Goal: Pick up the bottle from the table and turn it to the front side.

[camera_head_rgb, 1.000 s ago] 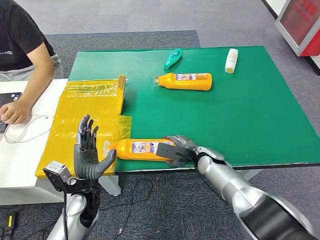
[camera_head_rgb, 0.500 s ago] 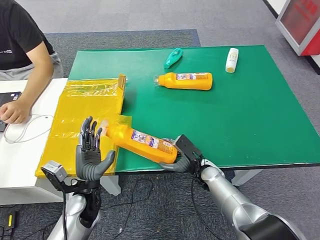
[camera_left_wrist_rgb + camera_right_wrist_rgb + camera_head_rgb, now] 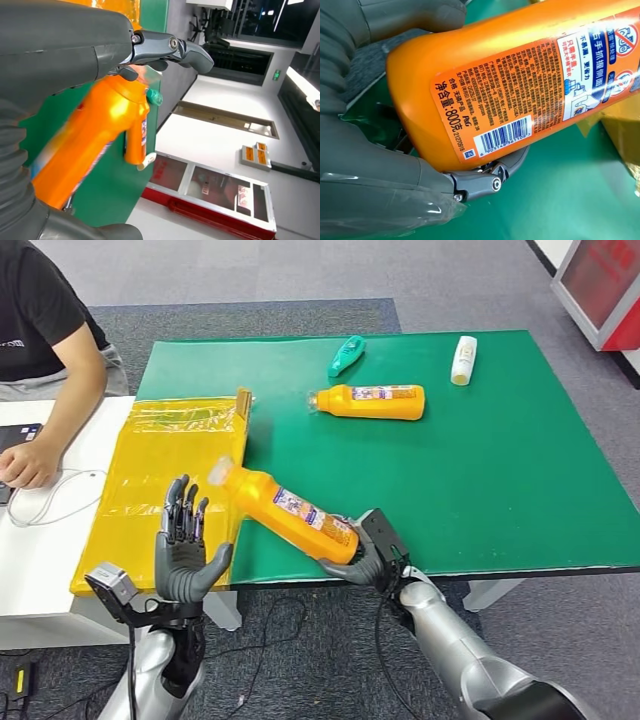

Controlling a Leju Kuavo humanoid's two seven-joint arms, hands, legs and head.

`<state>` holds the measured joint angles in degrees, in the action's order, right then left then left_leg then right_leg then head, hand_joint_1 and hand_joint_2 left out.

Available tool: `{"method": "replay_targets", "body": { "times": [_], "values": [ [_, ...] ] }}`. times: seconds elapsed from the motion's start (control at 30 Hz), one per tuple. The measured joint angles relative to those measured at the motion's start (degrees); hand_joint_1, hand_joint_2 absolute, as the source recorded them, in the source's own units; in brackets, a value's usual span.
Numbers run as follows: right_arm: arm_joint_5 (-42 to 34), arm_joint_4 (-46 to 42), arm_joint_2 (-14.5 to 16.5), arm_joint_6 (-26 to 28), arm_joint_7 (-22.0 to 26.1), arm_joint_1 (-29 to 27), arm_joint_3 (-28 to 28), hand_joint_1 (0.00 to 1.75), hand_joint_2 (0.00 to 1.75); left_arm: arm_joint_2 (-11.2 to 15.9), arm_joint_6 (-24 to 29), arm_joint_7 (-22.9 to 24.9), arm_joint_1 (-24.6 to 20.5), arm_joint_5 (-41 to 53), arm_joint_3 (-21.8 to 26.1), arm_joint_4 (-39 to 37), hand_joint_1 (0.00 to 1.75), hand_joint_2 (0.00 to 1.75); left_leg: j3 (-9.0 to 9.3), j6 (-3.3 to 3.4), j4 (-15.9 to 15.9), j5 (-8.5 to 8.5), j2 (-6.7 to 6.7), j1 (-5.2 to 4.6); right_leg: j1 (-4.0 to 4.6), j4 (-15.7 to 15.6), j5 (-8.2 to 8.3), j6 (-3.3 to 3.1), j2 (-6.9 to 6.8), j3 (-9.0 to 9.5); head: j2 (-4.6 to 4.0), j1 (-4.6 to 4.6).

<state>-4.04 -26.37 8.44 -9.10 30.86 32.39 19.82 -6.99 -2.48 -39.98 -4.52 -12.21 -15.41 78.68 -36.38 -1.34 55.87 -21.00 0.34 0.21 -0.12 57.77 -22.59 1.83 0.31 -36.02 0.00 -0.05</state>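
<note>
Orange bottle [image 3: 290,511], base gripped in right hand [image 3: 367,552], raised off tabletop's near edge; left hand [image 3: 181,552] spread, empty; next: rotate front-side up.

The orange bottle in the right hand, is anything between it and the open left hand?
Nothing visible. The right hand grips the orange bottle by its base, cap end tilted up toward the left hand, which is open, with only open air between them above the yellow sheet.
</note>
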Motion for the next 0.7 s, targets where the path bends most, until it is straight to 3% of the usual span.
{"method": "replay_targets", "body": {
  "times": [0.37,0.7],
  "values": [
    [-4.03,-3.23,0.63,3.99,1.62,-0.48,-1.80,1.75,1.75,0.52,-0.25,0.75,2.08,-3.58,-4.47,3.84,0.00,1.75,-0.05,0.00,0.00,0.00,0.00,0.00,0.00,0.00,0.00,0.00,0.00,-0.04,0.00,0.01],
    [-3.73,-14.59,0.72,2.84,1.36,-3.45,0.20,1.75,1.75,0.67,-0.93,2.76,2.15,-14.78,-4.36,3.08,0.00,1.75,-0.06,0.00,0.00,0.00,0.00,0.00,0.01,0.00,-0.01,0.00,0.00,-0.08,0.00,0.00]
  ]
}}
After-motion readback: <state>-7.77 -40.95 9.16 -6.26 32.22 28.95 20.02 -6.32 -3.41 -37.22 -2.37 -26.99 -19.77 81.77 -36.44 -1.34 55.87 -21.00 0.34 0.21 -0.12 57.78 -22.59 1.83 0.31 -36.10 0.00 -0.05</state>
